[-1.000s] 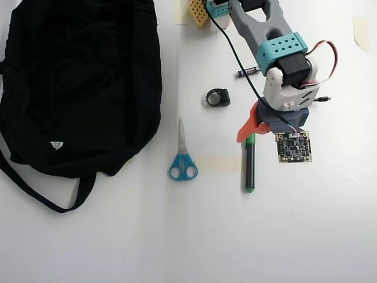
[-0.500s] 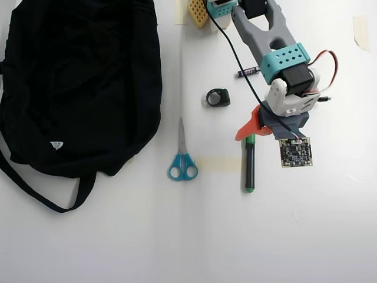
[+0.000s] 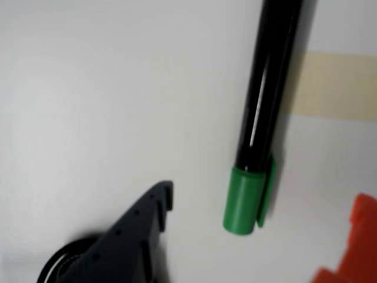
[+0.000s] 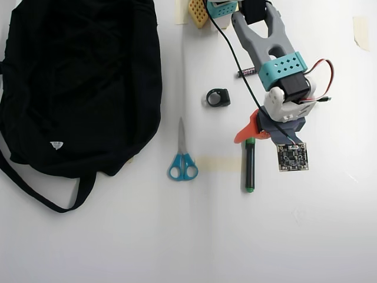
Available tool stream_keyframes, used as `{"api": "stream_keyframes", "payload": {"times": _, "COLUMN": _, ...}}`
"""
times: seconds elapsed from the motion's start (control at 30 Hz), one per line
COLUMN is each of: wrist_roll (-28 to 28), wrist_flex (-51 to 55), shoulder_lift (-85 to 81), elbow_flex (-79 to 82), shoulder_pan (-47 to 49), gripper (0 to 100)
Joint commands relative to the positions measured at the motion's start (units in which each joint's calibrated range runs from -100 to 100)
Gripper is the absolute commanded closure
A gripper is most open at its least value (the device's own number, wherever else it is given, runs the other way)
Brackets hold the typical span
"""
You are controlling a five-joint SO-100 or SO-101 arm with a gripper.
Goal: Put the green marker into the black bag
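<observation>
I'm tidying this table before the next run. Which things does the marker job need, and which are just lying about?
Needed:
green marker
black bag
gripper, open over the marker's cap

Lying about:
scissors
small black ring-shaped part
battery
tape strip

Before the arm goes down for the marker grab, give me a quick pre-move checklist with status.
1. Gripper open: ok, the dark finger and the orange finger stand apart.
2. Green marker between the fingers: ok, its cap end lies in the gap in the wrist view.
3. Marker free: ok, flat on the table, not touched yet.
4. Neighbours clear: ok, scissors and the black ring lie apart from the marker.
5. Height above the table: cannot tell.
6. Black bag mouth open: cannot tell.
</observation>
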State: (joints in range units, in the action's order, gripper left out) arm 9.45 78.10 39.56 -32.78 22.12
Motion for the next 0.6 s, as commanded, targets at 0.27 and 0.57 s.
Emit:
{"api": "stream_keyframes", "payload": {"times": 0.27, "wrist_roll": -0.2, "wrist_flex": -0.8, "shoulder_lift": 5.8, "elbow_flex": -11.3, "shoulder_pan": -1.1, "gripper": 61}}
{"api": "stream_keyframes", "payload": {"times": 0.57, "wrist_roll": -0.2, "wrist_flex": -0.8, "shoulder_lift": 6.5, "elbow_flex": -11.5, "shoulder_pan": -1.2, "gripper": 61}}
